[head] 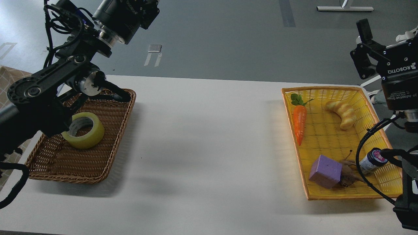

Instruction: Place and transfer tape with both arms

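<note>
The tape [83,130], a yellow roll with a grey-white core, lies flat in the brown wicker basket [107,143] at the left of the table. My left arm rises over the basket, and one of its links covers the roll's left edge. My left gripper [143,8] is high above the basket's far end at the frame's top edge, where its fingers are cut off. My right gripper [387,31] is raised at the far right, beyond the yellow basket [326,192]. It looks open and empty, with one finger [361,27] showing.
The yellow basket holds a toy carrot [299,122], a twisted bread [343,114], a purple block [326,171], a brown item and a small bottle [370,161]. A black cable [362,176] loops over its right side. White table [209,137] lies between the baskets.
</note>
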Tool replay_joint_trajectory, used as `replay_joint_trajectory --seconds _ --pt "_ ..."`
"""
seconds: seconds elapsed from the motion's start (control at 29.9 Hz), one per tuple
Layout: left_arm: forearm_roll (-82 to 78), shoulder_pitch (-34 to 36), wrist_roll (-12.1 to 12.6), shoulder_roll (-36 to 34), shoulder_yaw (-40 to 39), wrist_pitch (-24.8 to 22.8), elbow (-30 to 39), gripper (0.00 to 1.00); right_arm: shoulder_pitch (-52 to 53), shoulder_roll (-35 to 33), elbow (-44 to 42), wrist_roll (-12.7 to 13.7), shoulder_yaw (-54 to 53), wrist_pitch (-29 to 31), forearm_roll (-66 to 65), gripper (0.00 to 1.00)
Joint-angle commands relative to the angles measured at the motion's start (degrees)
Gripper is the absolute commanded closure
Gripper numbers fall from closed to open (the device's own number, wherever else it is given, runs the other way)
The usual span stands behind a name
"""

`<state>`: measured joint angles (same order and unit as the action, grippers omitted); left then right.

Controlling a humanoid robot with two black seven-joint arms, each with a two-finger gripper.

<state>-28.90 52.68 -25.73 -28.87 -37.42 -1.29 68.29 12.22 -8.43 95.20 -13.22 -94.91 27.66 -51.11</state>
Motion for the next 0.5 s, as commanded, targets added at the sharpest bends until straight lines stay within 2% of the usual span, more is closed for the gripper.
replay_joint_trajectory --seconds 0.0,0.1,0.2,0.23,0.3,0.37,0.44,0.47 --pt "4.7 -0.6 -0.5 4.9 -0.6 -0.6 0.1 0.01 2.5 0.3 -0.4 0.7 0.9 -1.2 0.0 0.00" --pt "6.9 -1.9 -0.5 8.6 -2.2 -2.2 0.0 0.01 4.1 0.4 -0.7 3.6 1.4 -4.5 0.0 0.00" --pt "7.0 -7.9 -0.4 11.9 -5.4 -7.6 -0.1 0.01 6.4 0.6 -1.2 5.7 3.2 -8.9 0.0 0.00" --pt "7.1 -9.5 0.0 12.9 -7.2 -10.3 -0.1 0.01 6.9 0.7 -1.8 6.1 3.7 -9.4 0.0 0.00" --pt "7.0 -10.2 0.3 14.3 -10.2 -12.7 -0.9 0.01 7.1 0.8 -1.9 6.1 3.8 -9.8 0.1 0.00" --pt "7.0 -10.2 1.2 15.1 -12.0 -13.6 -1.7 0.01 7.0 0.8 -1.7 6.1 4.0 -9.4 0.1 0.00" --pt "7.0 -10.3 3.7 16.9 -14.3 -14.0 -2.6 0.01 7.5 1.1 -1.1 6.1 4.5 -9.1 0.3 0.00" --pt "7.0 -10.4 3.8 17.1 -14.8 -14.0 -2.6 0.01 7.9 1.5 -1.2 6.1 4.6 -9.1 0.3 0.00"
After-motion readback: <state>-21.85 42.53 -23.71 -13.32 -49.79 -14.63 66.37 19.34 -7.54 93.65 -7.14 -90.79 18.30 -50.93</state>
